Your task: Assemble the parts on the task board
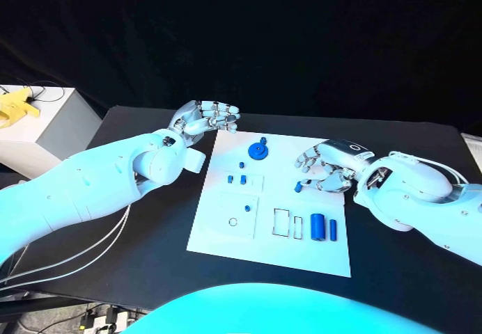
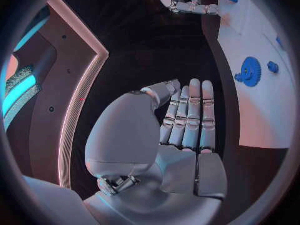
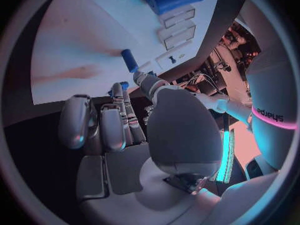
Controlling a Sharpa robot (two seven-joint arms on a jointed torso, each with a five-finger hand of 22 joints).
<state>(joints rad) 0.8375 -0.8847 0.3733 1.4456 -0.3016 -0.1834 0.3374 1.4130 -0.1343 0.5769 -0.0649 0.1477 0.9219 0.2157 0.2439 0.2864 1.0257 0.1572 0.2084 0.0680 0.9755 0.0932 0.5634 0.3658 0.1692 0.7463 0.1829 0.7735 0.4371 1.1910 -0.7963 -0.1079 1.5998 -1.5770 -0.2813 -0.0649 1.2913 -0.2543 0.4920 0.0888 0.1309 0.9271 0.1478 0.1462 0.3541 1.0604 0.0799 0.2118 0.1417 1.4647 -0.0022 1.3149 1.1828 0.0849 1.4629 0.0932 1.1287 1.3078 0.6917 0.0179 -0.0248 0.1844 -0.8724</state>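
Small blue peg (image 1: 298,186) sits at the fingertips of the right robot hand (image 1: 323,169), over the right edge of the task board (image 1: 226,240). The right wrist view shows the same peg (image 3: 129,60) just past the fingertips, looks not yet pinched, but contact is partly hidden so can't say for sure. Prob. about to be gripped so it can go into one of the board's slots.

Blue gear (image 1: 259,150) w/ a little knob stands on the board's far end, between the two hands, apart from both. Pair of small blue pins (image 1: 237,179) near mid-board, left of the right robot hand. Two long blue cylinders (image 1: 323,227) lie just below that hand, beside empty rectangular pockets (image 1: 288,223), likely waiting their turn.

Right robot hand: fingers curled down and in toward the peg, palm facing the board, wrist over the board's edge.

Left robot hand (image 1: 206,116): off the board's far-left corner above the bench (image 1: 131,271), holds nothing. Left wrist view shows its fingers (image 2: 189,116) straight and side by side. Looks parked.
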